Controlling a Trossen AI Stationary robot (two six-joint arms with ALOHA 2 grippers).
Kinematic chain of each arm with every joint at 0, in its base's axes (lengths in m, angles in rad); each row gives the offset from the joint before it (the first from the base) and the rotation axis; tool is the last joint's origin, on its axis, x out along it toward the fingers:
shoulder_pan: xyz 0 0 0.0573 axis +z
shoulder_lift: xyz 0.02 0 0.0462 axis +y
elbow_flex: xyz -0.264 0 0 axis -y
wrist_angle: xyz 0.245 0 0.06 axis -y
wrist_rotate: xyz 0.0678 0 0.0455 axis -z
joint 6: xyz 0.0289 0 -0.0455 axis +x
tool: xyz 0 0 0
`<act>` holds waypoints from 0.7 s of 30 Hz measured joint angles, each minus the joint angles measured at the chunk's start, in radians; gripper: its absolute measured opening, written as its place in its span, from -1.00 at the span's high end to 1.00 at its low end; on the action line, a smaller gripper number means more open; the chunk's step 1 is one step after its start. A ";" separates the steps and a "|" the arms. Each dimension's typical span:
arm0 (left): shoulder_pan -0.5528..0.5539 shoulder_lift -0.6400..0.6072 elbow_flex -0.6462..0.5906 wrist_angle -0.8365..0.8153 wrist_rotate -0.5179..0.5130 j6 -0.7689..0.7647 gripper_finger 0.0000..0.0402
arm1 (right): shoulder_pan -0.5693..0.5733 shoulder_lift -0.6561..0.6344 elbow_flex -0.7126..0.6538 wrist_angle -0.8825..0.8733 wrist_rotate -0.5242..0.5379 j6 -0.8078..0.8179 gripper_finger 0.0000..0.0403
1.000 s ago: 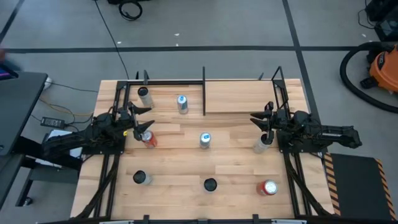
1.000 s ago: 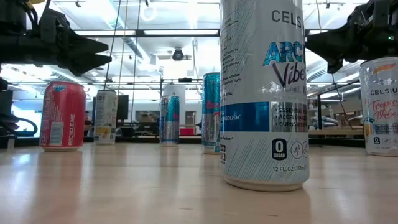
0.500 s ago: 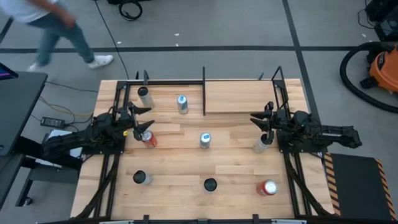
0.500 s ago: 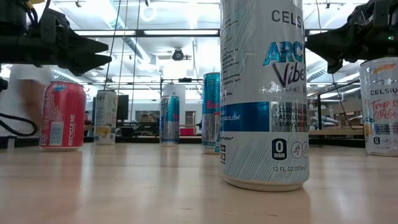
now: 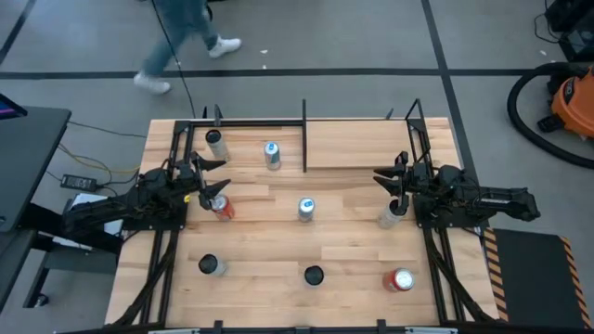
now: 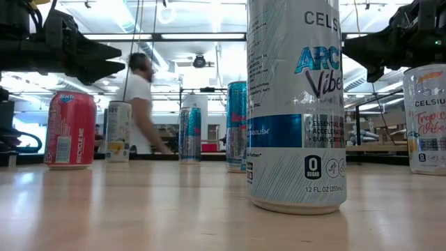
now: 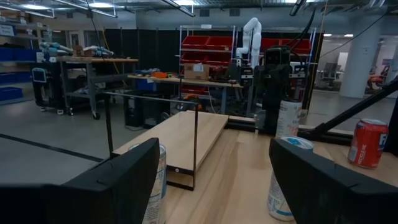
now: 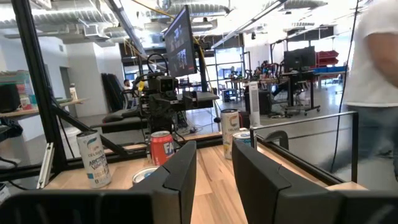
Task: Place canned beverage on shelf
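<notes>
Several beverage cans stand upright on the planked tabletop. The pale shelf [image 5: 371, 144], edged by black rods, sits at the far right and also shows in the left wrist view [image 7: 180, 134]. My left gripper [image 5: 212, 174] is open and hovers above a red can [image 5: 221, 206] at the left. In the low view the left gripper [image 6: 94, 59] hangs clear above the red can [image 6: 70, 129]. My right gripper [image 5: 385, 183] is partly open and hovers above a white can [image 5: 390, 217] at the right. Neither gripper touches a can.
Other cans stand at the far left [image 5: 216, 144], beside it [image 5: 271, 155], at the centre [image 5: 305, 209], near left [image 5: 211, 265], near centre [image 5: 314, 275] and near right [image 5: 401, 280]. A tall rod [image 5: 304, 134] bounds the shelf's left side. A person [image 6: 143, 104] walks beyond the far edge.
Both arms have kept still and no can has moved. A person has walked past the table's far side, going from the left toward the right.
</notes>
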 joint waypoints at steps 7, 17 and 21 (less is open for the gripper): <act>0.000 0.000 0.000 -0.004 0.000 -0.005 -0.56 | 0.000 0.000 0.000 0.000 0.000 0.000 0.44; 0.000 0.002 0.000 -0.004 0.000 -0.005 -0.56 | 0.000 0.000 0.000 0.000 0.000 0.000 0.44; 0.000 0.002 0.000 -0.004 0.000 -0.012 -0.56 | 0.000 0.000 0.000 0.000 0.000 0.000 0.44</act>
